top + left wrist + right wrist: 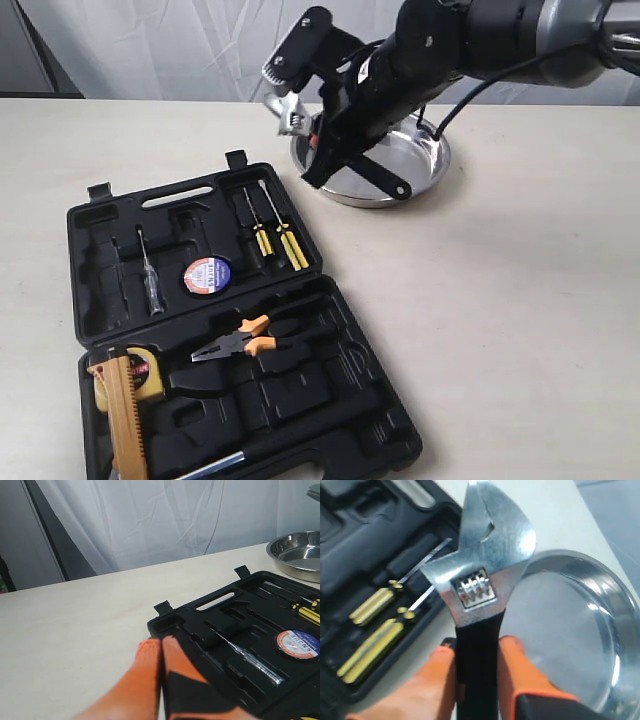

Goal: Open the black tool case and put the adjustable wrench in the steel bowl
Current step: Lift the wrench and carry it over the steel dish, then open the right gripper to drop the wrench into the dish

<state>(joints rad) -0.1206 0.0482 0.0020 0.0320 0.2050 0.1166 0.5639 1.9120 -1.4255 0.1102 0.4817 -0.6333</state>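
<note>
Black moulded-plastic tool case [330, 390] lies open flat on the matte beige tabletop [520, 330], with tool-shaped recesses in both halves and a slot handle and two latches along its 12 o'clock edge. The recesses hold orange-handled pliers [240, 340], two yellow-handled screwdrivers [275, 235] and a round tape roll [207, 274].

Shallow round polished steel bowl [410, 160] with a rolled rim sits at 1 o'clock from the case, apart from it.

Right gripper [303, 128]: orange fingers [520, 670] are clamped narrow on the black handle of the small adjustable wrench [485, 580]. Its shiny silver head, with a knurled adjuster, points away from the wrist. The wrench [288, 110] is held up off the table at the bowl's 10 o'clock rim, over the gap between bowl and case.

Left gripper [161, 647]: orange fingertips are pressed together with nothing between them, well in front of the case. They are held up clear of the table.

Open tabletop stretches at 3 o'clock of the case.
</note>
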